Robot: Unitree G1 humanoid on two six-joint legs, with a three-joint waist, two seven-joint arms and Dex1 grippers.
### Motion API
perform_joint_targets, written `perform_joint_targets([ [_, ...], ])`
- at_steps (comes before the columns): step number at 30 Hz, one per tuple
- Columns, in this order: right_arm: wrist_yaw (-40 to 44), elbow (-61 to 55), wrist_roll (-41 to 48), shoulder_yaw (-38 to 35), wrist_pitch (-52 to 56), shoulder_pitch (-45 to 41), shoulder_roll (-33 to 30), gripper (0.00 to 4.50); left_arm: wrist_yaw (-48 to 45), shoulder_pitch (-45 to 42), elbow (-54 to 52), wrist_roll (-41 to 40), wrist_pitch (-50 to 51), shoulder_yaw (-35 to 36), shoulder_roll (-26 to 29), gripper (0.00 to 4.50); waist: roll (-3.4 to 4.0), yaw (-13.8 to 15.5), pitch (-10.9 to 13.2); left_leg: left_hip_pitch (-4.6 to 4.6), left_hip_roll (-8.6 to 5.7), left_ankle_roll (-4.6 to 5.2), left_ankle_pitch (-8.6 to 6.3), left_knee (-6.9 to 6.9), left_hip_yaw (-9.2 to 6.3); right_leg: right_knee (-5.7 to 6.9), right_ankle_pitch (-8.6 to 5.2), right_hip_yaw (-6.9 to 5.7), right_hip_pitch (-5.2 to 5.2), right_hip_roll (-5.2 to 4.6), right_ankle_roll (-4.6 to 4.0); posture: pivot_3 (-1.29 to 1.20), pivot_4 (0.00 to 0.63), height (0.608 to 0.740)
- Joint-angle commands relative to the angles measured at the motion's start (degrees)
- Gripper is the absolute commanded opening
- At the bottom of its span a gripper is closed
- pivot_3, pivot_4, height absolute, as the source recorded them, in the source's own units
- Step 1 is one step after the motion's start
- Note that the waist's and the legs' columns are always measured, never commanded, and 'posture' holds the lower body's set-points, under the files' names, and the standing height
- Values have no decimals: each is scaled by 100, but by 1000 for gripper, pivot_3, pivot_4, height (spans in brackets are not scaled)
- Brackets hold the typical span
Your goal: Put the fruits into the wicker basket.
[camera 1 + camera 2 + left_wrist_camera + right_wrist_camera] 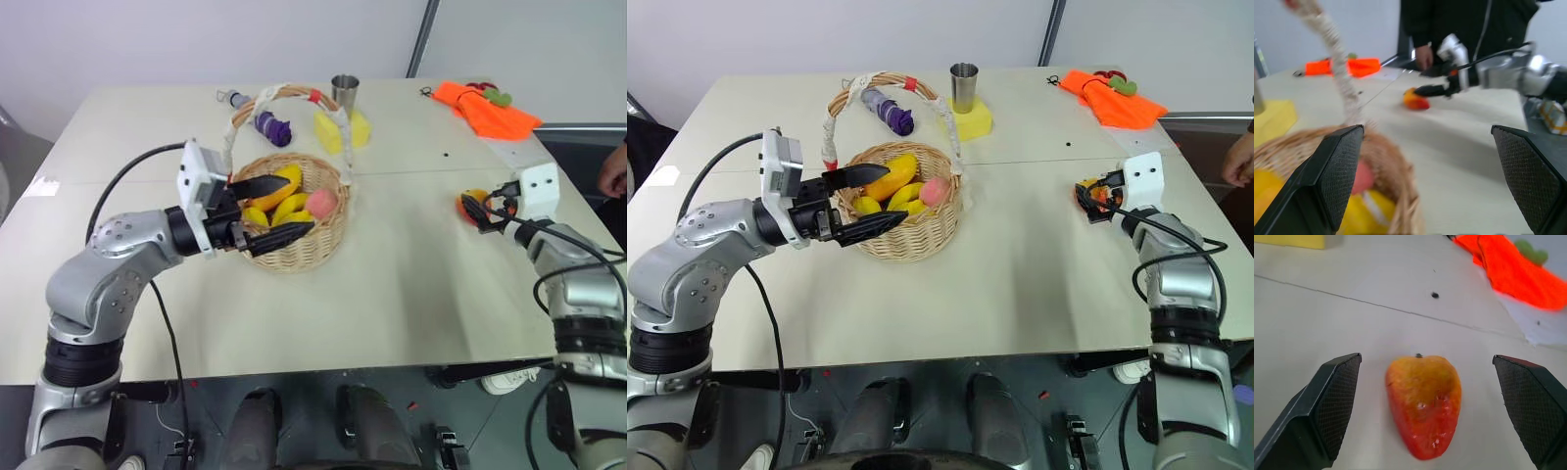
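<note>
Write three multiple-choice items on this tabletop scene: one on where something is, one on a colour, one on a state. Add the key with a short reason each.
1. Where does the red-and-yellow mango lie?
A. In the wicker basket
B. On the bare table, between the right gripper's fingers
C. On the orange cloth

2. What colour is the block under the steel cup?
A. Yellow
B. Blue
C. Green

3. How does the left gripper stand?
A. Shut on the basket handle
B. Shut on a fruit
C. Open, holding nothing

Key: 1 B, the right wrist view shows the fruit on the table with the open right gripper either side, untouched. 2 A, the sponge block is yellow. 3 C, its fingers stand spread at the wicker basket rim, nothing between them.
</note>
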Motion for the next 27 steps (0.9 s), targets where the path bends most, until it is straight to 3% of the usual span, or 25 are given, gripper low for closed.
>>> perform_joint_targets([
  [1, 186, 634, -105, 44, -167, -366, 2, 4500, 78, -8, -240, -117, 41, 38, 32, 4453, 0, -4, 0, 0, 0, 0, 0, 0, -1, 0, 0, 0, 0, 1, 1, 0, 150, 740],
  [6, 86, 1440, -343, 111, -490, -735, -26, 4500, 97, 98, -322, -129, 104, 24, 105, 4453, 1, -16, 1, 0, 0, 0, 0, -1, 0, 0, 1, 0, 0, 1, 2, 0, 150, 740],
  [9, 90, 1643, -498, 174, -854, -817, -60, 3705, 51, 314, -366, -23, 90, -22, 234, 4500, 2, -31, 0, 1, 0, 0, 0, -2, -1, 0, 1, 0, 0, 2, 2, 0, 150, 740],
  [12, 132, 1490, -457, 114, -950, -765, -7, 2243, 17, 622, -316, 165, -48, -19, 360, 4500, 3, -34, 0, 3, 1, 0, 0, -5, -1, 0, 1, 1, 0, 3, 2, 0, 150, 740],
  [14, 206, 1148, -458, 139, -981, -579, -10, 1814, 17, 842, -264, 190, -147, 102, 357, 4500, 3, -27, 0, 3, 1, 0, 0, -5, -1, 0, 1, 1, 0, 3, 2, 0, 150, 740],
  [18, 386, -84, -355, 106, -867, -34, -60, 1814, -47, 1308, -205, 389, -650, 392, 331, 4500, 4, -12, 0, 2, 2, 0, 0, -5, -1, 0, 0, 1, 0, 1, 2, 0, 150, 740],
  [22, 1492, -3206, 1202, -52, 4, 892, -98, 1814, -76, 1818, 112, 435, -1178, 1044, 299, 4500, 18, -3, 6, 2, 5, 0, 0, -6, -2, 1, 1, 0, -2, 2, 3, 0, 150, 740],
  [27, 1828, -5515, 3064, 366, 1944, 981, -344, 1814, -414, 2214, 472, 525, -1490, 1262, 473, 4500, 18, 3, 3, 8, 19, 1, -1, -6, -2, 6, -10, -3, -1, 6, -19, 0, 150, 740],
])
